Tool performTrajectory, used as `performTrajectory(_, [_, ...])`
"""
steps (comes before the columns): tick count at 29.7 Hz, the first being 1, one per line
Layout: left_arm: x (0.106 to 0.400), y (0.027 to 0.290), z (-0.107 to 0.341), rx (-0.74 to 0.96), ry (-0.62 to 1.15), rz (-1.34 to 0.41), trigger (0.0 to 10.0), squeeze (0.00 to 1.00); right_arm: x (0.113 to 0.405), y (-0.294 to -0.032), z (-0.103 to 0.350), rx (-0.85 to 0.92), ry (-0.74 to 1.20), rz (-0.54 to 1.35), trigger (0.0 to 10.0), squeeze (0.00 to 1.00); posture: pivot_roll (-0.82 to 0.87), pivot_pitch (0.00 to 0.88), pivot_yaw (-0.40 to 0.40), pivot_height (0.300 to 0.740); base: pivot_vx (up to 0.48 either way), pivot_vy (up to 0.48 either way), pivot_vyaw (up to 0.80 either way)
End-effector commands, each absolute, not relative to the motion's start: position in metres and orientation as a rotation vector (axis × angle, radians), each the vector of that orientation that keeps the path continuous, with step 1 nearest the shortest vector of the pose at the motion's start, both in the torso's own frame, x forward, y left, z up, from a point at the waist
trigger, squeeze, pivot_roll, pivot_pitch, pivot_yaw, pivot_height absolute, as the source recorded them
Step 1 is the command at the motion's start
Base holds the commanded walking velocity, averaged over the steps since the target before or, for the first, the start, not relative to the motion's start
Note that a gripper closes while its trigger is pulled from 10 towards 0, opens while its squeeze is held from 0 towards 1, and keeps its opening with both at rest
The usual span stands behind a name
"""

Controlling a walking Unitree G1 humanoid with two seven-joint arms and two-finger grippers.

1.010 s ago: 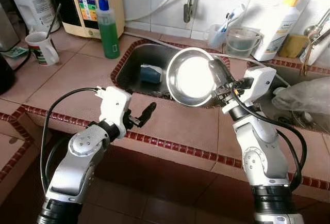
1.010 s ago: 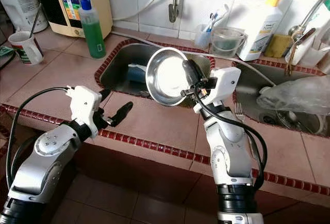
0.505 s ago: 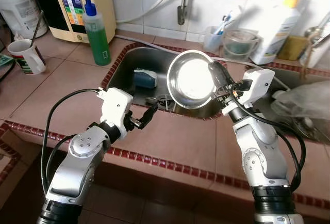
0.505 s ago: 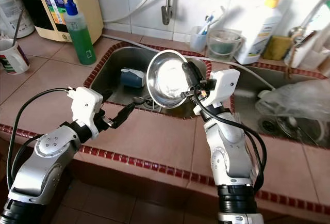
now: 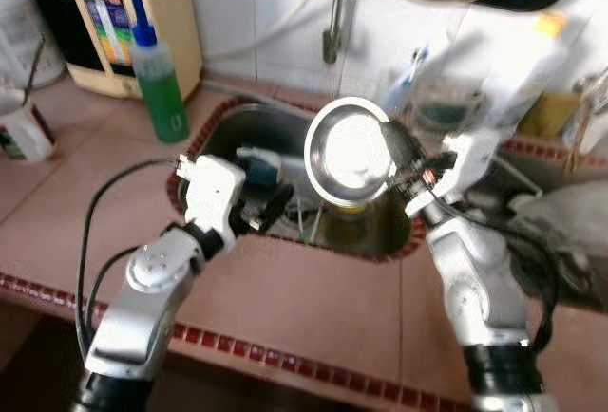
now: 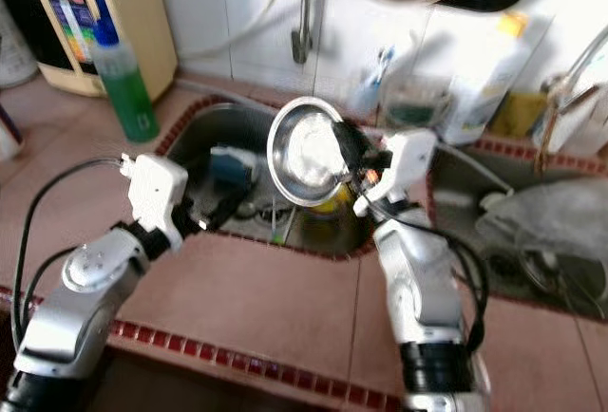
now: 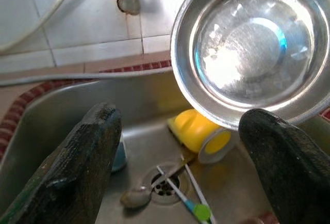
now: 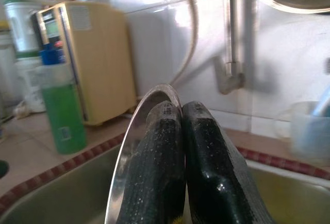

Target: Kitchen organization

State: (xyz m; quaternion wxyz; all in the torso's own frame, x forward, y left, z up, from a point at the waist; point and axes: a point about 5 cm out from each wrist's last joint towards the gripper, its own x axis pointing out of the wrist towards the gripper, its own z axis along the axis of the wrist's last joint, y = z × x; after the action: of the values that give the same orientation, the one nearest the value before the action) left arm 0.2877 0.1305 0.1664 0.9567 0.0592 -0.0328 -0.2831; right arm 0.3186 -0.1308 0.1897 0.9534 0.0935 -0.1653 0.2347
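A shiny steel bowl hangs tilted on edge above the sink, its hollow facing me. My right gripper is shut on the bowl's right rim; the right wrist view has both black fingers pressed together along the rim. My left gripper is open over the sink's near left side, holding nothing. Between its spread fingers I see the bowl, a yellow cup on its side, a spoon and a green-tipped stick by the drain.
A green soap bottle and a beige appliance stand at the back left, with a mug on the counter. A blue item lies in the sink. A tap, white bottle and plastic bag are behind and right.
The camera has moved in toward the sink. My left gripper has gone from above the counter tiles to over the sink basin. The bowl stays in my right gripper, now further over the basin.
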Motion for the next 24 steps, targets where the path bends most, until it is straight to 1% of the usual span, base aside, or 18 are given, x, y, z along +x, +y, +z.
performTrajectory(1, [0.285, 0.126, 0.169, 0.122, -0.085, -0.599, 10.0, 0.0, 0.319, -0.14, 0.191, 0.183, -0.342, 0.451, 10.0, 0.0, -0.07, 0.073, -0.023, 0.74, 0.0, 0.0, 0.0])
performTrajectory(10, [0.273, 0.12, 0.165, 0.144, -0.071, -0.667, 10.0, 0.0, 0.329, -0.155, 0.179, 0.154, -0.283, 0.424, 10.0, 0.0, -0.07, 0.102, -0.018, 0.74, 0.0, 0.0, 0.0])
performTrajectory(11, [0.271, 0.119, 0.164, 0.163, -0.066, -0.683, 10.0, 0.0, 0.331, -0.157, 0.178, 0.127, -0.272, 0.43, 10.0, 0.0, -0.07, 0.108, -0.019, 0.74, 0.0, 0.0, 0.0])
performTrajectory(24, [0.256, 0.12, 0.158, 0.202, -0.031, -0.754, 10.0, 0.0, 0.346, -0.159, 0.171, 0.124, -0.217, 0.457, 10.0, 0.0, -0.05, 0.157, -0.021, 0.74, 0.0, 0.0, 0.0])
